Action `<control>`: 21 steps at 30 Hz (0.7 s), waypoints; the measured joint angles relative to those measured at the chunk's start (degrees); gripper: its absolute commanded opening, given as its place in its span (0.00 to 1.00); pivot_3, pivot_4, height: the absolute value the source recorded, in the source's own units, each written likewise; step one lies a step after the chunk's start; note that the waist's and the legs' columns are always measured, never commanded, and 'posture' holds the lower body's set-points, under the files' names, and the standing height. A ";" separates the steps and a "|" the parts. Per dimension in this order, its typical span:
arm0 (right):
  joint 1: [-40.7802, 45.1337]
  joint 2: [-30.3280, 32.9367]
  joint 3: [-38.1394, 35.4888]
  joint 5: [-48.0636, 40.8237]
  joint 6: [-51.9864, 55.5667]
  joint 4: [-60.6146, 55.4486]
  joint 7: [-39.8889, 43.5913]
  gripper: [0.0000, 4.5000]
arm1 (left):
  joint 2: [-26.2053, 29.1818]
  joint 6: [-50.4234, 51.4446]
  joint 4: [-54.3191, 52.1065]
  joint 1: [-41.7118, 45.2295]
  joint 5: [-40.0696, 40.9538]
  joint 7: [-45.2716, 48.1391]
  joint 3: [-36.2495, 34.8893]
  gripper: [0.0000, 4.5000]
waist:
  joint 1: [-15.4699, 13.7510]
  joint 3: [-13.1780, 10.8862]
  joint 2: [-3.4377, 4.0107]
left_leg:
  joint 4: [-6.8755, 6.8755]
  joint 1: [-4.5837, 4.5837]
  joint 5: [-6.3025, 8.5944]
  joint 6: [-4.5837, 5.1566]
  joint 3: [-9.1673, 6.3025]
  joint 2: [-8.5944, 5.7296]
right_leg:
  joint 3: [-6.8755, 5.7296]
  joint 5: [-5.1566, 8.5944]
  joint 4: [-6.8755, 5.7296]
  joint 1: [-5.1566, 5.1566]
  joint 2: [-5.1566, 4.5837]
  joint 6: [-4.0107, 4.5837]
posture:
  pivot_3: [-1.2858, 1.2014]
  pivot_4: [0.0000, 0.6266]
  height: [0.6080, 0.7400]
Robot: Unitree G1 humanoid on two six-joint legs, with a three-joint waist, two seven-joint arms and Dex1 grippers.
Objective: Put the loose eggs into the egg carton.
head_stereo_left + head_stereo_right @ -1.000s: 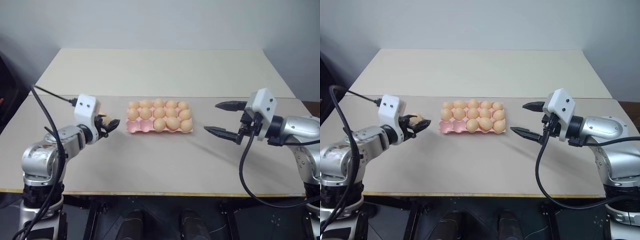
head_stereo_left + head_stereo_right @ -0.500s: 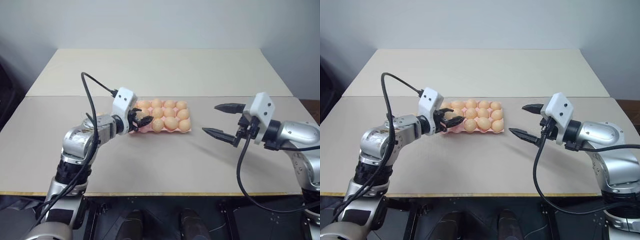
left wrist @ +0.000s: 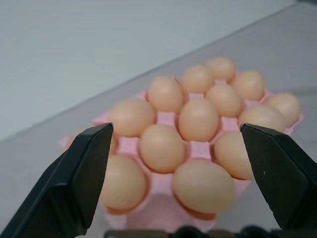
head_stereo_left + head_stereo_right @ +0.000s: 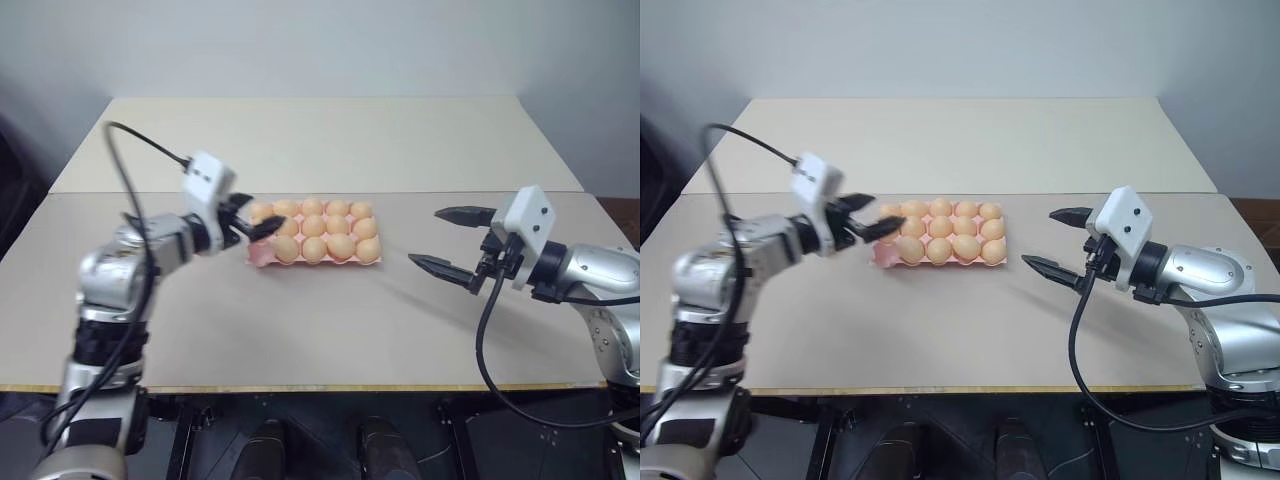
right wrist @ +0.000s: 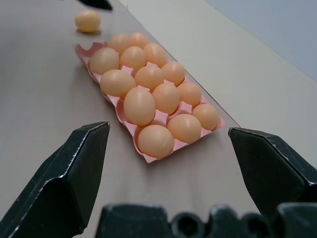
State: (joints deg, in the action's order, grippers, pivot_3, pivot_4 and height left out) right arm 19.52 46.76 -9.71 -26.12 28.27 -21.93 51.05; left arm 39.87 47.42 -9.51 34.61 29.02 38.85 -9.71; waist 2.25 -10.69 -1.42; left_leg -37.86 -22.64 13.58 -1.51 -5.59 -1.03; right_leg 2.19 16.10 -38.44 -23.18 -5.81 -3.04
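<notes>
Loose egg lies off the egg carton's left end, on the left gripper's side

The left gripper (image 4: 252,215), fingers spread wide and holding nothing, hovers over the egg carton's (image 5: 148,159) left end. One loose egg (image 5: 87,21) sits just past that end, apart from the tray; its long axis and its support cannot be determined. The carton's front-left corner cup (image 4: 259,252) appears vacant. The right gripper (image 4: 424,236), fingers apart and holding nothing, stands well beyond the carton's right end, so the left arm is judged nearer

One egg carton (image 5: 130,130), perhaps fifteen eggs (image 5: 139,105).
</notes>
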 measured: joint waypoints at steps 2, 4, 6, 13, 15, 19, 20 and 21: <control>-0.02 0.06 -0.18 0.00 0.00 0.54 0.23 1.00 | 5.24 -3.48 -1.20 -5.48 0.53 4.65 -4.34 1.00 | 0.37 0.00 0.01 | 0.02 0.03 0.00 0.00 0.00 0.01 | 0.03 0.00 0.01 0.00 0.00 0.00 | 0.52 0.24 1.00; -0.18 0.13 -0.40 0.00 -0.02 1.44 0.79 1.00 | 8.49 -7.86 -1.21 -11.65 0.31 9.07 -8.22 1.00 | 0.36 0.00 0.02 | 0.04 0.08 0.00 0.00 0.01 0.01 | 0.03 0.00 -0.01 0.03 0.00 0.00 | 0.52 0.24 1.00; 0.04 0.10 -0.33 -0.05 -0.11 2.25 1.58 1.00 | 11.21 -12.53 -1.17 -18.69 0.45 14.53 -12.14 1.00 | 0.20 0.00 0.02 | 0.04 0.08 0.00 0.00 0.01 0.03 | 0.01 0.00 -0.01 0.05 0.00 0.00 | 0.52 0.24 1.00; 0.44 0.28 -0.33 -2.19 0.47 4.00 4.09 1.00 | 14.97 -14.44 -0.87 -33.19 5.20 26.56 -24.83 1.00 | -0.17 0.00 0.02 | 0.06 0.06 0.02 0.03 0.01 0.04 | -0.07 0.00 0.10 0.10 -0.05 0.00 | 0.52 0.24 1.00; 0.44 0.48 -0.34 -2.50 0.98 4.36 4.66 1.00 | 14.66 -14.02 -1.05 -34.74 6.13 26.42 -26.34 1.00 | -0.22 0.00 0.02 | 0.06 0.06 0.02 0.03 0.01 0.05 | -0.09 0.00 0.10 0.11 -0.05 0.00 | 0.52 0.24 1.00; 0.44 0.58 -0.34 -3.61 1.18 4.87 5.32 1.00 | 13.59 -13.77 -2.41 -35.89 7.16 24.72 -27.00 1.00 | -0.10 0.00 0.02 | 0.06 0.08 0.02 0.03 0.01 0.05 | -0.09 0.00 0.09 0.12 -0.05 0.00 | 0.52 0.24 1.00; 0.44 0.64 -0.34 -3.69 1.18 5.23 5.40 1.00 | 13.25 -13.69 -2.92 -35.86 7.24 23.99 -26.91 1.00 | -0.09 0.00 0.02 | 0.06 0.08 0.02 0.03 0.01 0.05 | -0.08 0.00 0.09 0.12 -0.05 0.00 | 0.52 0.24 1.00; 0.46 0.73 -0.33 -3.73 1.18 5.55 5.46 1.00 | 12.95 -13.64 -3.35 -35.57 7.35 23.08 -26.59 1.00 | -0.09 0.00 0.02 | 0.06 0.08 0.02 0.03 0.01 0.05 | -0.08 0.00 0.09 0.11 -0.05 0.00 | 0.52 0.24 1.00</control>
State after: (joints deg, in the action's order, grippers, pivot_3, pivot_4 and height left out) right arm 19.98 47.48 -10.04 -29.85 29.45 -16.38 56.51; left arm 52.82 33.78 -12.86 -0.96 36.37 61.93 -36.30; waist 2.16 -10.69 -1.40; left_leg -37.80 -22.56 13.60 -1.48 -5.58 -0.98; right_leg 2.11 16.10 -38.34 -23.07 -5.86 -3.04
